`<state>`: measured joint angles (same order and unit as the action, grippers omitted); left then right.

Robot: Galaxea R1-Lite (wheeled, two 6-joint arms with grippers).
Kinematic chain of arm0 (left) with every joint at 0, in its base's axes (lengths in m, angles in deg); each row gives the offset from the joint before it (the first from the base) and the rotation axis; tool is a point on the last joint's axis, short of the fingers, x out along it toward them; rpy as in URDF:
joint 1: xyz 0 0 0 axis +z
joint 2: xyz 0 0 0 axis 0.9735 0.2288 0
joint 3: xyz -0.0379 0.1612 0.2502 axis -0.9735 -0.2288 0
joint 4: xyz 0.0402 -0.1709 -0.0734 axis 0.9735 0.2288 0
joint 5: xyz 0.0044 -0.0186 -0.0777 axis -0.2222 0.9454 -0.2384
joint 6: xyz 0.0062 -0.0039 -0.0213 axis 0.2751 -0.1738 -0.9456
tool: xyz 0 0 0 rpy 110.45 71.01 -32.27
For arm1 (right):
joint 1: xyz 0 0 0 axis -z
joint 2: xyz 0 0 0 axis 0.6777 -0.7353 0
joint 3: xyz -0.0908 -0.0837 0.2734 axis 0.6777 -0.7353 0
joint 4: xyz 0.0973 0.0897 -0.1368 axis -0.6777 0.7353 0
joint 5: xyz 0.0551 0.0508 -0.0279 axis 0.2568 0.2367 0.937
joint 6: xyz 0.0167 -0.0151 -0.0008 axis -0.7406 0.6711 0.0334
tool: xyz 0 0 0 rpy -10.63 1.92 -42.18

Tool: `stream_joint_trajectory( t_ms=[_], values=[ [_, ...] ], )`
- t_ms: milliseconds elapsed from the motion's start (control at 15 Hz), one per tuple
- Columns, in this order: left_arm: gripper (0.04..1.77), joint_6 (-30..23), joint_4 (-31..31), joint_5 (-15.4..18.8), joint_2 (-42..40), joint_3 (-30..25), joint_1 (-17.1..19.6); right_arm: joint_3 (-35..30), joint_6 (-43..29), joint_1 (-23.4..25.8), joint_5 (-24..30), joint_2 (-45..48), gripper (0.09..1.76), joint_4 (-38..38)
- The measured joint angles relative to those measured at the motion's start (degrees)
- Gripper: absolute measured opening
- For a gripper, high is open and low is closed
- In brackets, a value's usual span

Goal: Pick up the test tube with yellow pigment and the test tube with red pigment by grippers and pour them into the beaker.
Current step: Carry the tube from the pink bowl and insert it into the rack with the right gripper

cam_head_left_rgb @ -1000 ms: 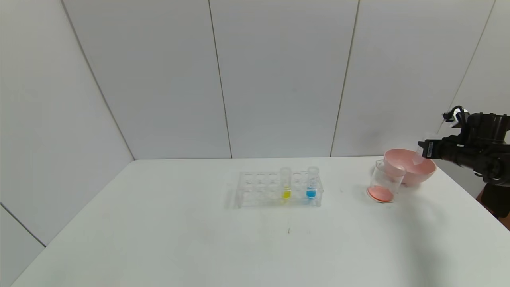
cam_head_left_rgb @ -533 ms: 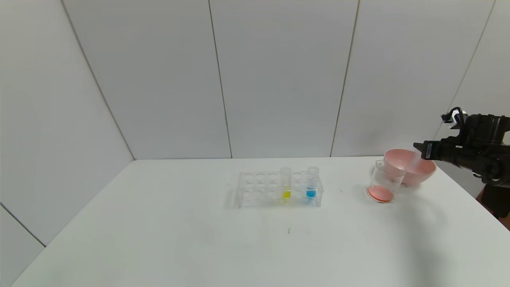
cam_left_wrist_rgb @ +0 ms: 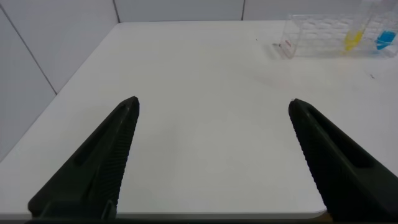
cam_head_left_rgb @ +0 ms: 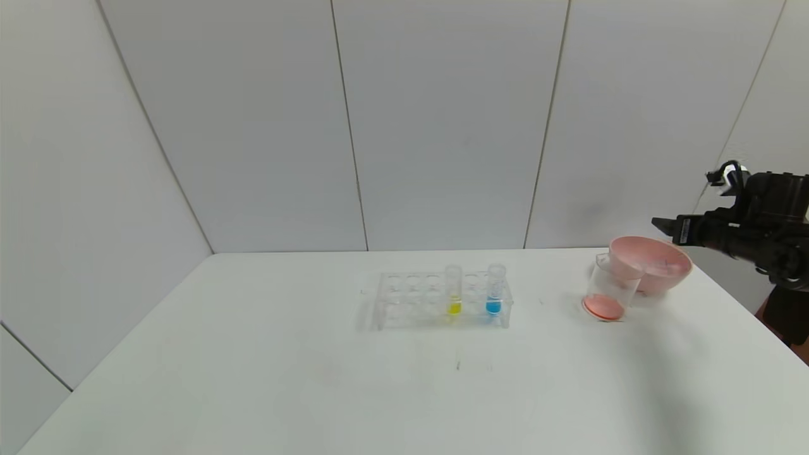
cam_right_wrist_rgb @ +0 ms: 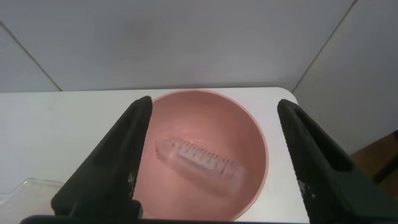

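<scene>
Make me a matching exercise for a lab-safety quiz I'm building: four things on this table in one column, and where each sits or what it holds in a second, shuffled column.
Things
1. yellow tube
2. beaker
3. empty tube
4. right gripper

Places or states
A. lying on its side in the pink bowl
B. open, above the pink bowl
C. standing upright in the clear rack, beside the blue tube
D. standing in front of the pink bowl, red-orange liquid at its bottom

Pairs: 1-C, 2-D, 3-A, 4-B
</scene>
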<state>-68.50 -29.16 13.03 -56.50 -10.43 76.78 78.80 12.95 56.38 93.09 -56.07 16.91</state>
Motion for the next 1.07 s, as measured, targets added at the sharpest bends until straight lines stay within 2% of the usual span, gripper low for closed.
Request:
stream_joint_trajectory(
  t_ms=[333, 467, 800, 1067],
  values=[
    [1.72, 0.0, 0.0, 0.0, 0.0, 0.0, 0.0, -4.1, -0.2, -3.5, -0.7, 7.8, 1.57, 7.6],
    [1.72, 0.0, 0.0, 0.0, 0.0, 0.0, 0.0, -7.2, -0.8, -6.7, -4.0, 12.1, 1.6, 9.3],
    [1.72, 0.0, 0.0, 0.0, 0.0, 0.0, 0.0, -15.1, -7.8, -20.0, -15.2, 23.2, 1.65, 15.7],
    [1.72, 0.0, 0.0, 0.0, 0.0, 0.0, 0.0, -19.7, -15.3, -33.3, -24.9, 30.9, 1.67, 22.9]
  ],
)
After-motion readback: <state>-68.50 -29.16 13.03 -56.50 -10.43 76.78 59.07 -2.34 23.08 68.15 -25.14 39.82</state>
